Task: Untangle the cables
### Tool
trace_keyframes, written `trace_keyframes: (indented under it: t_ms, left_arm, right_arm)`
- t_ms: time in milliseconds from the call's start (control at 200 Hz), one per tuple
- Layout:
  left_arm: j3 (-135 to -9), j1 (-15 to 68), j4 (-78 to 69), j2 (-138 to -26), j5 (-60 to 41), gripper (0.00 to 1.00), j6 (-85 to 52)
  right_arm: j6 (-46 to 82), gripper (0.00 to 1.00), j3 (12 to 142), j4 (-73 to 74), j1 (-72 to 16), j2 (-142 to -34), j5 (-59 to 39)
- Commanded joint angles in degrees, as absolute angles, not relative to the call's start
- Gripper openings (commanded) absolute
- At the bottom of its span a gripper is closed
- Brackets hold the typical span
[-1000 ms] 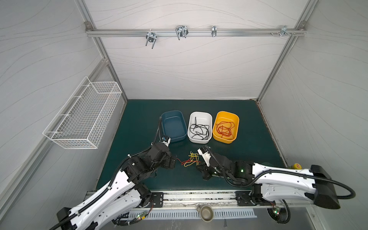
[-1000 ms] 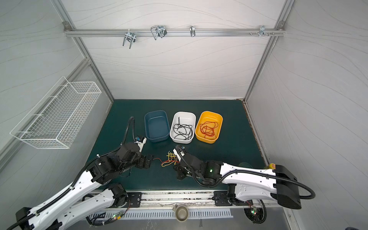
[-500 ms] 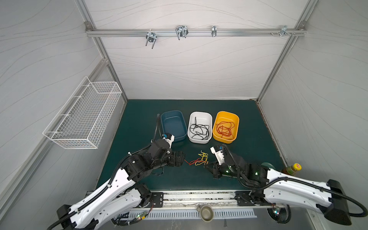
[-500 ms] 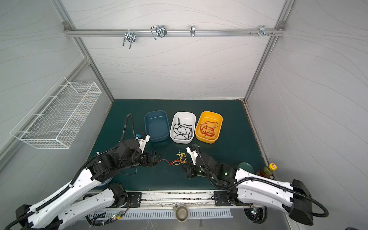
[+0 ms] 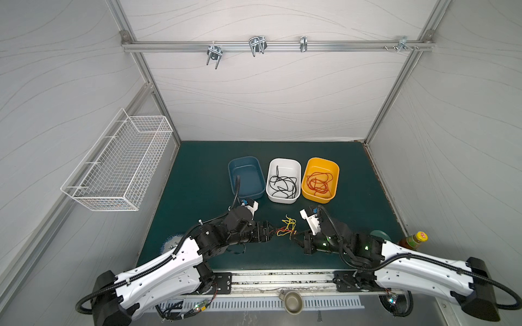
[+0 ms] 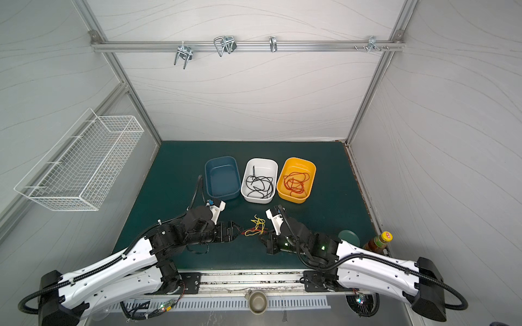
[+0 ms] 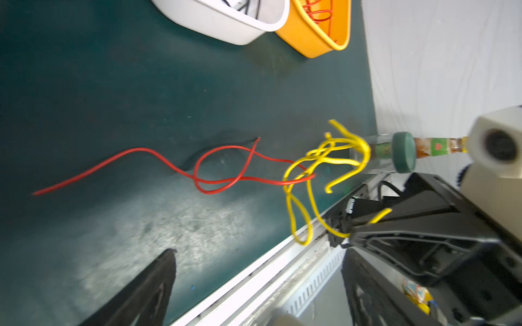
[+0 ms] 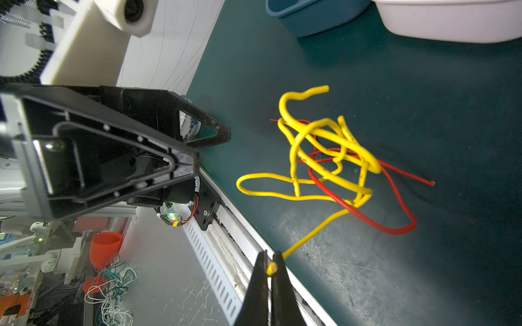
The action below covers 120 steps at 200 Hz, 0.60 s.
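Observation:
A tangle of yellow cables [image 5: 288, 224] and one red cable [image 7: 220, 169] lies at the front middle of the green mat, seen in both top views. My right gripper [image 8: 270, 266] is shut on the end of a yellow cable [image 8: 324, 158] that leads up into the knot. My left gripper [image 7: 260, 268] is open and empty, its tips [image 5: 272, 228] just left of the red cable's free end. Black cables [image 5: 284, 185] lie in the white tub [image 5: 284, 160], and red cables [image 5: 319, 182] lie in the orange tub [image 5: 336, 172].
A blue tub [image 5: 230, 175] stands empty left of the white one. A sauce bottle [image 5: 412, 240] and a green lid [image 5: 378, 235] sit at the mat's right front corner. The metal front rail [image 8: 240, 225] runs close behind both grippers. A wire basket [image 5: 118, 166] hangs on the left wall.
The right gripper has dragged the tangle a little to the right, its arm swinging outward and uncovering the bottle and lid. The open left gripper has followed rightward up to the red cable's end.

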<state>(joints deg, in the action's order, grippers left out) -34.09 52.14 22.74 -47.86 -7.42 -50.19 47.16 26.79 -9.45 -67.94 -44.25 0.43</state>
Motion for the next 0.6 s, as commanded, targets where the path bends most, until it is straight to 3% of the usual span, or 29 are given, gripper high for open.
trace_keyframes:
  t_ms: [0, 140, 230, 595]
  left_arm:
    - [-33.51, 53.58, 13.77, -48.98, -8.27, 0.92, -53.21]
    - [-34.12, 55.58, 12.75, -52.01, -7.38, 0.89, -52.75]
    - [-34.71, 56.40, 12.41, -54.40, -7.86, 0.82, -52.34]
    - [-35.30, 57.04, 12.56, -57.96, -6.34, 0.37, -51.02]
  right_arm:
    - [48.36, 0.00, 26.71, -7.21, -67.67, -44.34, -0.26]
    - [48.43, 0.00, 27.12, -6.94, -67.68, -44.64, -0.01]
    - [48.49, 0.00, 27.64, -6.77, -67.72, -44.98, -0.15]
    - [48.98, 0.00, 27.86, -5.52, -67.76, -45.78, -1.48]
